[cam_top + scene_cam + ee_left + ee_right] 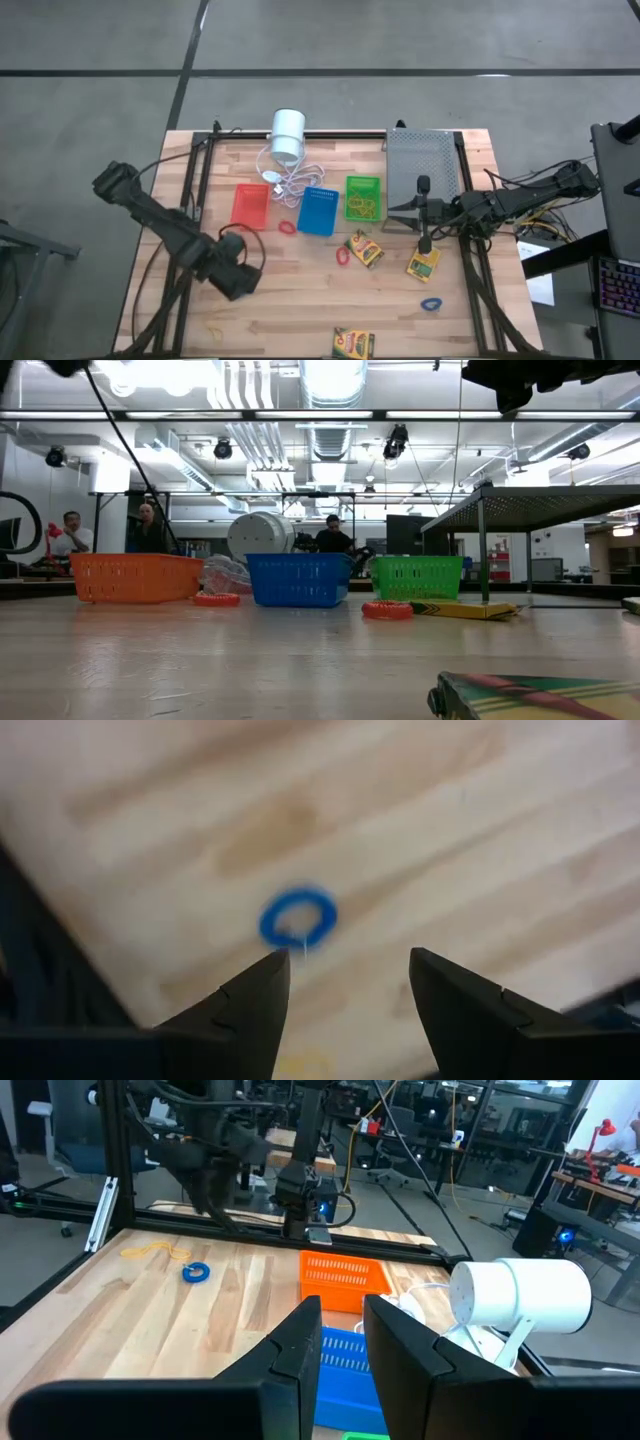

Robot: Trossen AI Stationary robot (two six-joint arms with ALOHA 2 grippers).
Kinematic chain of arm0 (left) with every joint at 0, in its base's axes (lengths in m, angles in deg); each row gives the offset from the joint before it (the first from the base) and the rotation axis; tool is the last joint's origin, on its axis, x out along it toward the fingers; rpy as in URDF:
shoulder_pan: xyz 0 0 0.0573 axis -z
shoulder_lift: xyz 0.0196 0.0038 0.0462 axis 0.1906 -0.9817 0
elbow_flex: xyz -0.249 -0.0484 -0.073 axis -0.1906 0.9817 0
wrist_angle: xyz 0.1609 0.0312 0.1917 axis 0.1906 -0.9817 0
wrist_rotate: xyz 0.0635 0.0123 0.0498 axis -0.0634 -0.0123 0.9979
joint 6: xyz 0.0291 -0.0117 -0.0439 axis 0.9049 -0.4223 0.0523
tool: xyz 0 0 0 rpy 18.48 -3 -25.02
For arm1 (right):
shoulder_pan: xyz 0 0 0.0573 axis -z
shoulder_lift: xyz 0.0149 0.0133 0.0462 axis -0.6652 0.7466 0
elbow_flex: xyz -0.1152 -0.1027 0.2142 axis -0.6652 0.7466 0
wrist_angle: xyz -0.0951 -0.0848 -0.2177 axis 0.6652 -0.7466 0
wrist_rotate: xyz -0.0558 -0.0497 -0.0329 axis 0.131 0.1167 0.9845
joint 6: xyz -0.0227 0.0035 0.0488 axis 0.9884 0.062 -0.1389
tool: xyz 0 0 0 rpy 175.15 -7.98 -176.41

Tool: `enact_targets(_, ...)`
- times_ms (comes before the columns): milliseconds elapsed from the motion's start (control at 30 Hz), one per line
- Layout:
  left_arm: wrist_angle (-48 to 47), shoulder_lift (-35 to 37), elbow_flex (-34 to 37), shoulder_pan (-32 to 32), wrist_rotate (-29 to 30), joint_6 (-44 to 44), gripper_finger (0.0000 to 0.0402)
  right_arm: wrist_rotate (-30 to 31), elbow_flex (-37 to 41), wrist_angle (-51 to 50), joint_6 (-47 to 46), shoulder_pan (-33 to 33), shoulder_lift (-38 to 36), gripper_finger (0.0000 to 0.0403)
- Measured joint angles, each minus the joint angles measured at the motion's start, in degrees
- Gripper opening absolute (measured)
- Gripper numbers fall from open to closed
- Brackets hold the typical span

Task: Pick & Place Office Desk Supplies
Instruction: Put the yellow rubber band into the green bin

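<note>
The left claw [350,958] hangs low over the wooden table [480,840], its fingers spread wide and empty. A blue rubber band [298,917] lies just under it. Farther back, the right claw [405,215] hovers beside the green basket [363,198], a little open, holding nothing

Left gripper [240,282] at seven o'clock, fingers [245,1010] spread wide, empty. Right gripper [400,214] at three o'clock, raised, fingers [300,1350] narrowly parted, empty.

Pale matt wood table [300,290], latticed plastic baskets [300,578], perforated grey metal tray [420,160], printed card crayon boxes [365,249]
</note>
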Motion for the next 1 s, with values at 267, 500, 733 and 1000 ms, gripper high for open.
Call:
enact_targets(267, 0.47, -0.4, 0.02, 8.47, -3.69, -20.3, 0.0214, -0.01, 0.0, 0.0, -0.01, 0.0, 0.0, 0.0075)
enact_targets(500, 11.41, -0.67, 5.86, 11.6, -6.07, -28.5, 0.0214, 0.0, 0.0, 0.0, 0.0, 0.0, 0.0, 0.0075)
enact_targets(733, 21.61, -0.68, 12.74, 11.8, -10.13, -30.97, 0.0214, 0.0, 0.0, 0.0, 0.0, 0.0, 0.0, 0.0075)
enact_targets(1000, 25.12, -0.7, 17.2, 12.9, -10.74, -22.41, 0.0213, -0.01, 0.0, 0.02, 0.0, -0.02, 0.0, 0.0075)
